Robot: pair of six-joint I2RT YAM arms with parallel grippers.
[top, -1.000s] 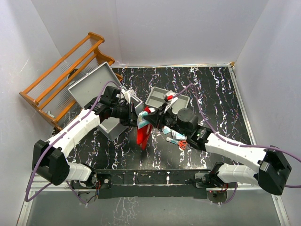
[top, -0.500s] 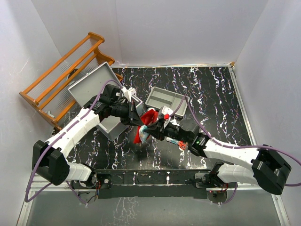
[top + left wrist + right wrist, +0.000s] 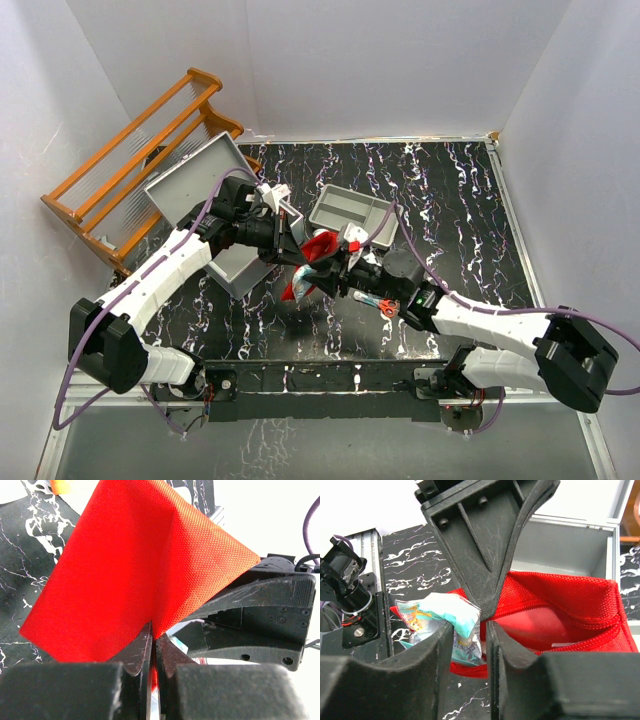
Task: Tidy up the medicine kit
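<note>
The left gripper [image 3: 153, 641] is clamped shut on an edge of the red pouch [image 3: 125, 565]. The fabric is pinched flat between its fingers and rises from them in a folded sheet. The right gripper [image 3: 470, 628] faces it from the pouch's other side, nose to nose with the left one. Its jaws stand apart, and the end of a teal-and-white packet [image 3: 437, 612] lies in the gap between them with a sliver of space beside it, so nothing is squeezed. That packet sits at the pouch's open mouth, on its near lip and partly outside. The mouth gapes toward the right wrist camera, zip edges spread and red lining showing inside. From above, the pouch hangs between the two grippers over the table [image 3: 450, 190]; whether its lower end touches the surface cannot be told. The kit [image 3: 192, 180] stands just beside the pouch on the left arm's side. It is open, with its lid tipped back away from the pouch and its grey box directly behind the pouch in the right wrist view. The tray [image 3: 345, 208] lies just beyond the pouch, toward the far wall. Red-handled scissors [image 3: 386, 306] lie flat near the pouch on the right arm's side, close by that arm's wrist. A wooden rack [image 3: 130, 160] stands beyond the kit, farthest from the pouch.
</note>
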